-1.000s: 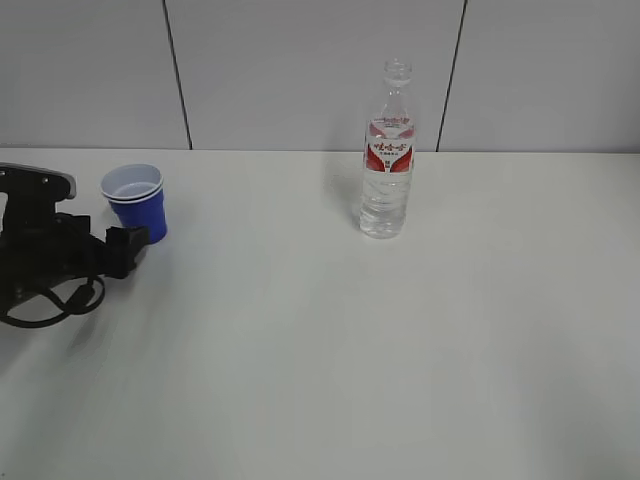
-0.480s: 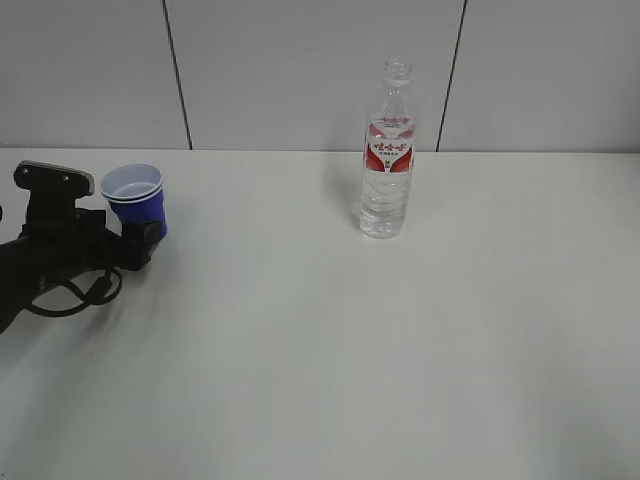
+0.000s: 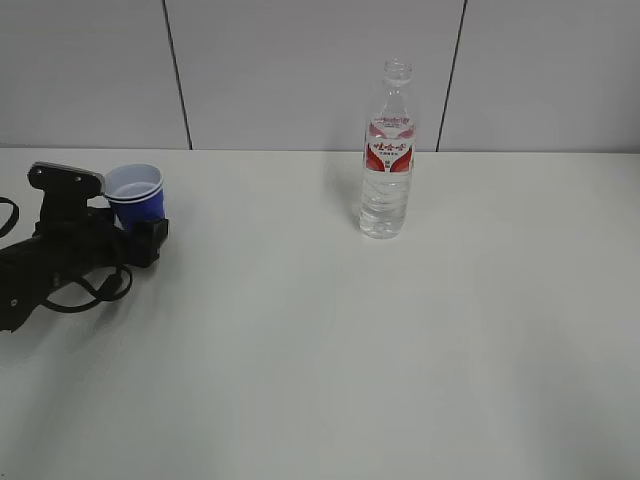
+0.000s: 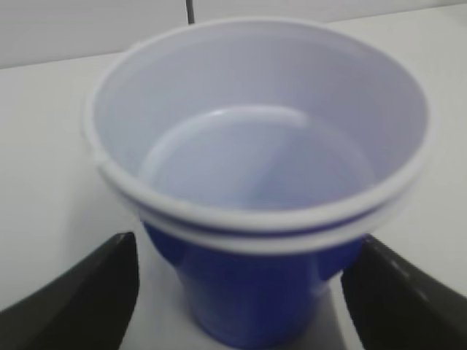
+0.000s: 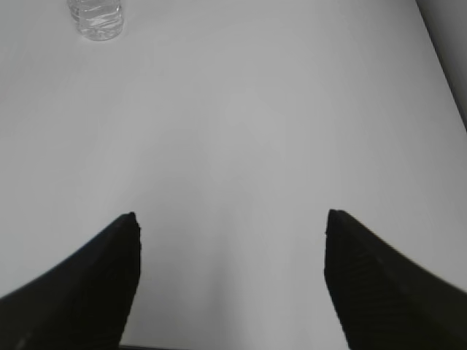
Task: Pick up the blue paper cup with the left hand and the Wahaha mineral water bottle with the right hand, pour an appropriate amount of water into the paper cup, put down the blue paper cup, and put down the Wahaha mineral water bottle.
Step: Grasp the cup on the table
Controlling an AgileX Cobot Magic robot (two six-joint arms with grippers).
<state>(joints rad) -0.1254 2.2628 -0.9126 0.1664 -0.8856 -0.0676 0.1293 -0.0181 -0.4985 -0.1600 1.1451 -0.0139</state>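
Observation:
The blue paper cup (image 3: pixel 135 192) stands upright at the table's back left, white inside and empty (image 4: pixel 255 153). My left gripper (image 3: pixel 141 230) is open with the cup between its fingers (image 4: pixel 87 292), and a thin gap shows on each side of the blue wall (image 4: pixel 244 248). The Wahaha mineral water bottle (image 3: pixel 388 160) stands uncapped at the back centre, with clear water (image 3: pixel 384 212) in its lower part. In the right wrist view only the bottle's base (image 5: pixel 95 19) shows at the top left. My right gripper (image 5: pixel 231 215) is open over bare table, far from the bottle, and is out of the exterior view.
The white table (image 3: pixel 330 340) runs back to a grey panelled wall (image 3: pixel 300 70). A dark table edge (image 5: pixel 446 65) shows at the upper right of the right wrist view. The left arm's black cable (image 3: pixel 75 295) loops on the table beside the arm.
My left arm has moved right and toward the wall, so its open fingers now stand on either side of the cup. The cup and bottle have not moved.

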